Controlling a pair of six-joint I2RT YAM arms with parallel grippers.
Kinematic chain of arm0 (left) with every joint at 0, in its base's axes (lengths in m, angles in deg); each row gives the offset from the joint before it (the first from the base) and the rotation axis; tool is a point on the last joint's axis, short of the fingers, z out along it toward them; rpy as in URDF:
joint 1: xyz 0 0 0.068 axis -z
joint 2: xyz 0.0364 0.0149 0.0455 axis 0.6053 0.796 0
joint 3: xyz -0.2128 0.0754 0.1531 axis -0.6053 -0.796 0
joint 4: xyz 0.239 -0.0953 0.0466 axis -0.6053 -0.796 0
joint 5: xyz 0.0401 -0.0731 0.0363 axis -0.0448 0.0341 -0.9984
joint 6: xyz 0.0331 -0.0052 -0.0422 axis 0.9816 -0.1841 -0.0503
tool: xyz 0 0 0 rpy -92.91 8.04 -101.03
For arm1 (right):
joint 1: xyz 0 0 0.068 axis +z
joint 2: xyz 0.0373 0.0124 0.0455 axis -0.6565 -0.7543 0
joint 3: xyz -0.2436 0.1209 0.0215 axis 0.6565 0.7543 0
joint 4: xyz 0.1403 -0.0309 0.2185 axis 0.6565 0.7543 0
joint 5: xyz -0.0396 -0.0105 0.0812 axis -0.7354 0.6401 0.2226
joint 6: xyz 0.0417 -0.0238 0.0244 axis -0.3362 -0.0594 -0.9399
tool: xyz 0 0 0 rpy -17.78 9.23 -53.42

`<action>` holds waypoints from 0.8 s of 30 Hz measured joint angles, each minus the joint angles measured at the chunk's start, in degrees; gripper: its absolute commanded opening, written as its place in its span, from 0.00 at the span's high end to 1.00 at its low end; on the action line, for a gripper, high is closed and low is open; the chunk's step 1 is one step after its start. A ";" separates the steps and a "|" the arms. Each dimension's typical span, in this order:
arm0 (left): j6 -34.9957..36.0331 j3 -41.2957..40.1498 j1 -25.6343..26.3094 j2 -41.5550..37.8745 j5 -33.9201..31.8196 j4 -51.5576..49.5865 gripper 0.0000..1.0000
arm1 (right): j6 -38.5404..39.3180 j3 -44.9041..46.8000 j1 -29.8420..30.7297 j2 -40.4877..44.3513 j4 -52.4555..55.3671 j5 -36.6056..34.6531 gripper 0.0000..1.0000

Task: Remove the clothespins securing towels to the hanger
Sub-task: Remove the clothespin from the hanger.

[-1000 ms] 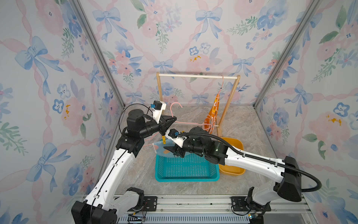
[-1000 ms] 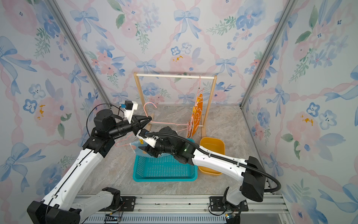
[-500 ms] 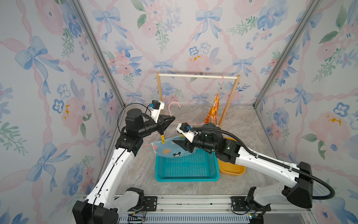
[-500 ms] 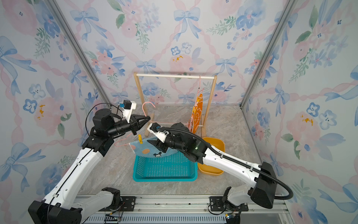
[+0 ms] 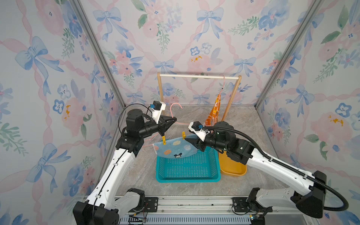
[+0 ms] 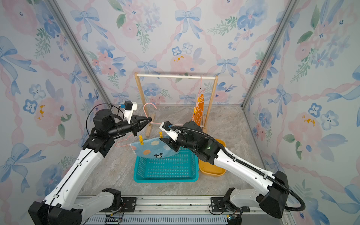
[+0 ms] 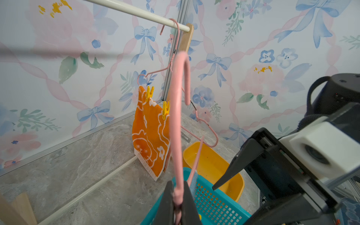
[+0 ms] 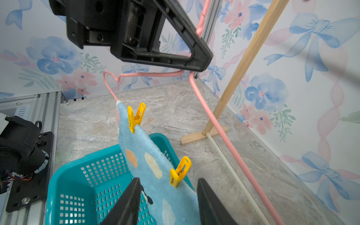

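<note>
The left gripper (image 7: 177, 196) is clenched on the neck of the pink hanger (image 7: 175, 126). The right gripper (image 8: 168, 180) has its jaws apart, straddling the blue towel (image 8: 144, 140). One yellow clothespin (image 8: 179, 171) sits just ahead of its fingertips, and a second clothespin (image 8: 135, 116) is farther off, below the left gripper

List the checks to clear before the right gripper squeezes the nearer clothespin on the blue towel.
1. Left gripper shut on pink hanger: ok.
2. Right gripper open: ok.
3. Near clothespin lined up between its jaws: ok.
4. Jaws touching that pin: cannot tell.
5. Far clothespin clipping blue towel to hanger: ok.
6. Teal basket beneath towel: ok.
</note>
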 measured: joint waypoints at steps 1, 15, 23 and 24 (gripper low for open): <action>0.00 0.00 0.00 0.00 0.31 0.00 1.00 | 0.09 0.00 -0.39 -0.07 0.17 0.48 0.52; 0.02 0.00 -0.11 0.00 4.98 0.00 1.00 | 2.45 -1.95 -2.29 -6.03 3.65 5.99 0.50; 0.02 0.00 -0.11 0.15 6.69 0.00 1.00 | 3.80 -2.69 -2.29 -6.27 3.98 6.84 0.50; 0.02 0.00 -0.11 0.17 6.86 0.00 1.00 | 3.91 -2.69 -2.29 -6.27 3.98 6.97 0.50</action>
